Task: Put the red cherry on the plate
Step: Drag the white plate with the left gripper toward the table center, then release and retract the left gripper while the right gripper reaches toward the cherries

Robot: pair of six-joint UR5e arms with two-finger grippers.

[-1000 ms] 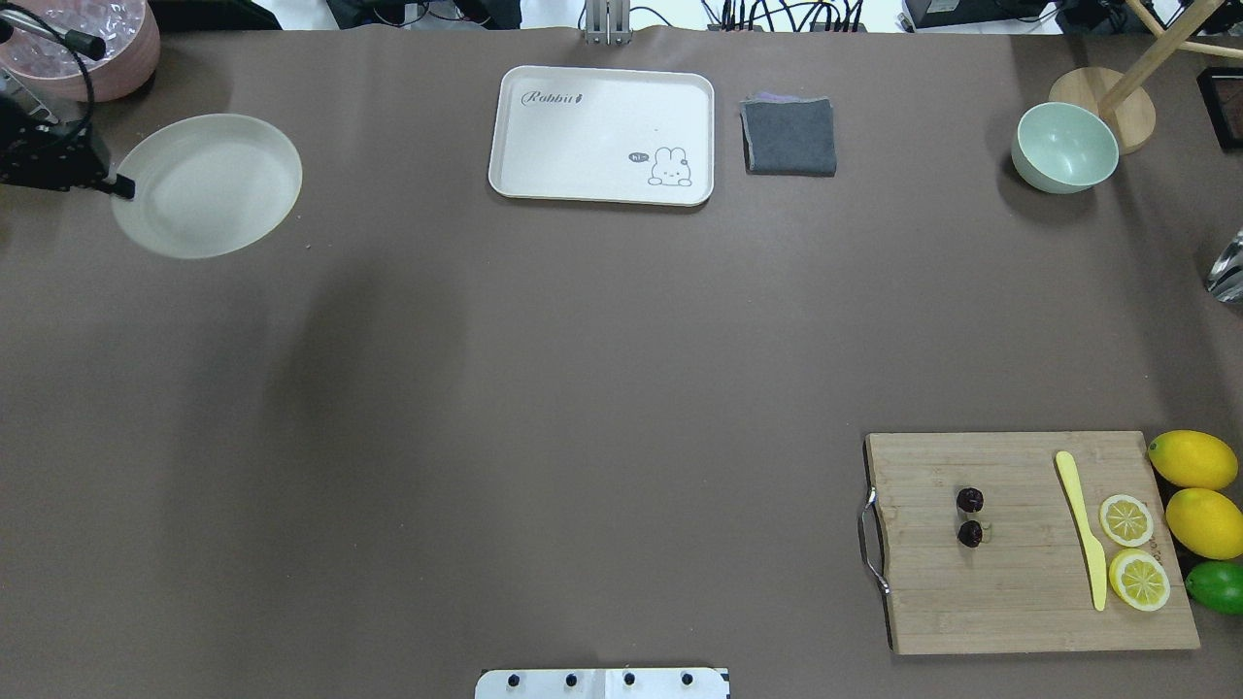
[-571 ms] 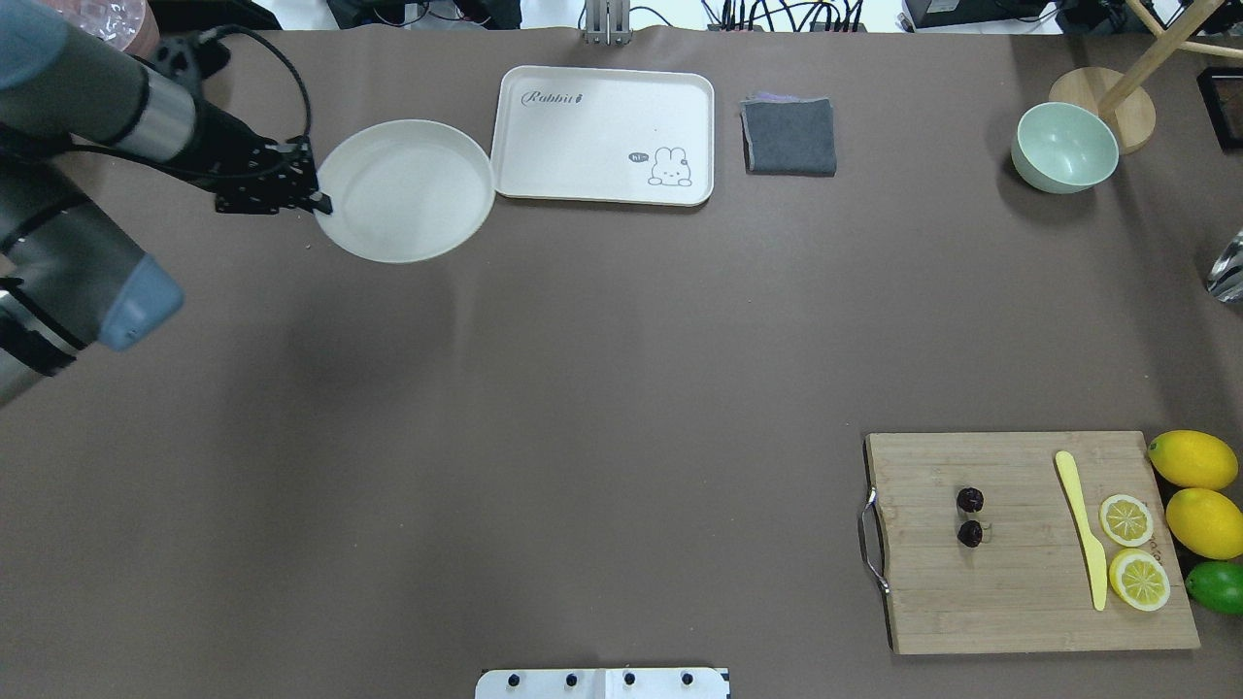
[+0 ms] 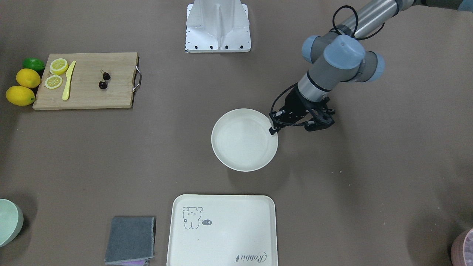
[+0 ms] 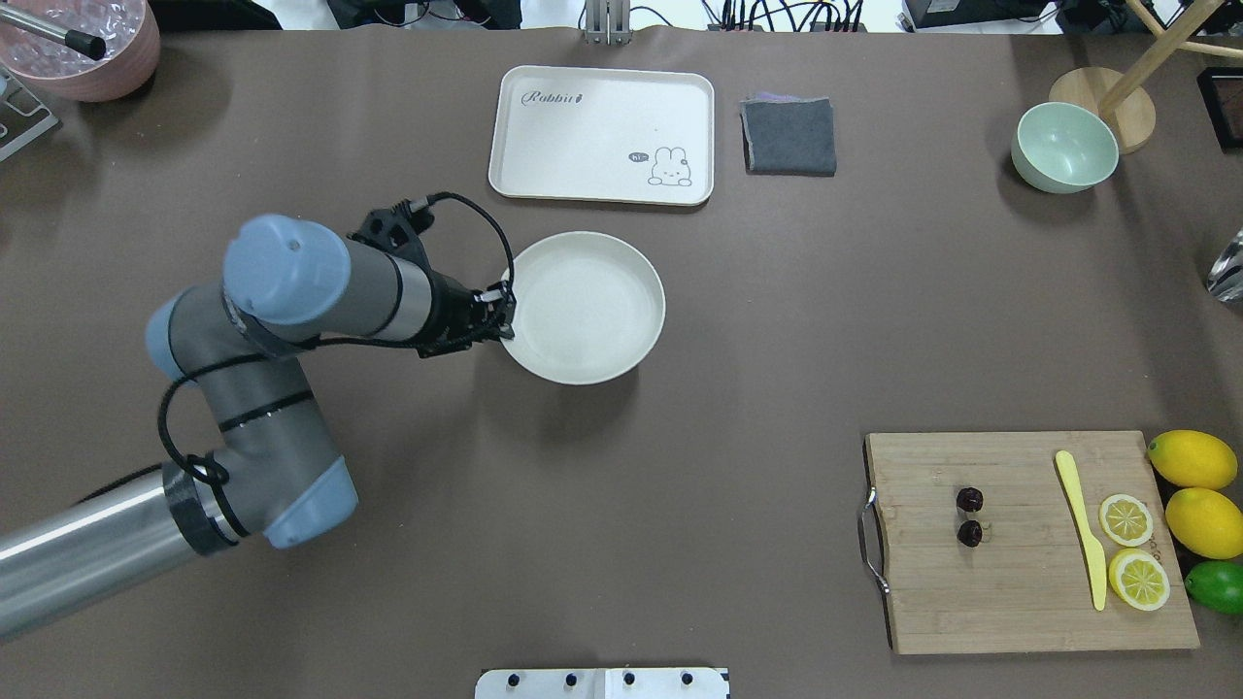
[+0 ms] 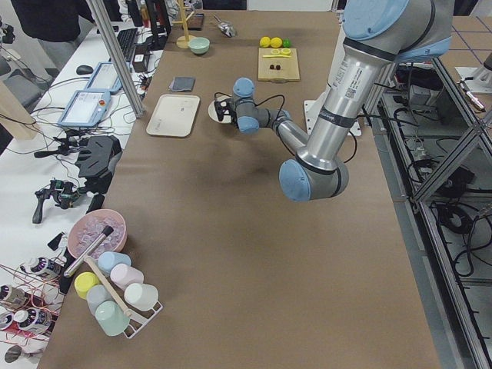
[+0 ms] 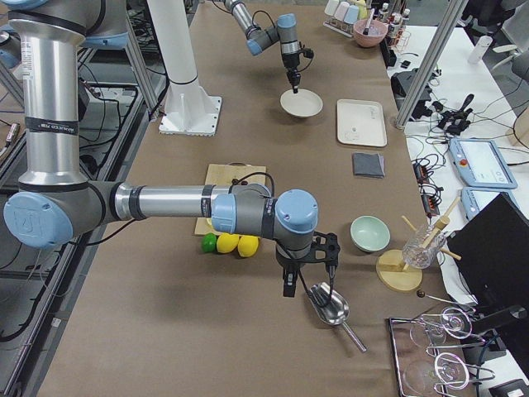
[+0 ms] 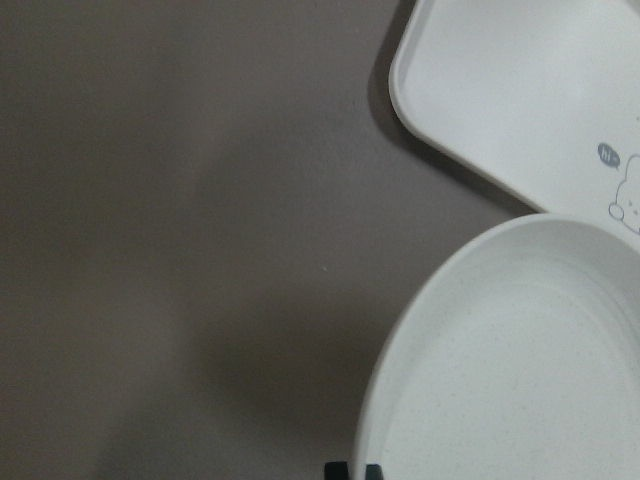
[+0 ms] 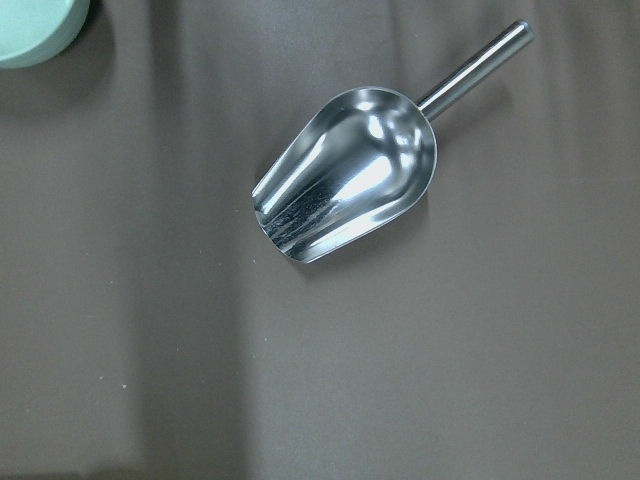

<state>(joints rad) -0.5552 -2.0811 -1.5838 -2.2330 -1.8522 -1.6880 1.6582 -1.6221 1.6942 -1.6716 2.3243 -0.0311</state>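
Observation:
The red cherry (image 4: 969, 516), a pair of tiny dark fruits, lies on the wooden cutting board (image 4: 1020, 592) at the near right, also seen in the front view (image 3: 104, 80). The cream-white plate (image 4: 587, 308) hangs in mid-table just in front of the tray, with a shadow under it. My left gripper (image 4: 503, 325) is shut on its left rim; the front view shows that grip (image 3: 274, 129), and the left wrist view shows the plate (image 7: 520, 370) close up. My right gripper (image 6: 307, 281) hovers over a metal scoop (image 8: 350, 175), far from the cherry; it is open.
A cream tray with a rabbit drawing (image 4: 602, 136) and a folded grey cloth (image 4: 789, 136) lie at the back. A pale green bowl (image 4: 1064, 148) stands back right. A yellow knife (image 4: 1083, 529), lemon slices (image 4: 1126, 519), whole lemons (image 4: 1192, 459) and a lime (image 4: 1216, 585) crowd the board's right side.
My left arm has carried the plate from the far left edge rightward and nearer to me, to mid-table in front of the tray. The cherries have not moved.

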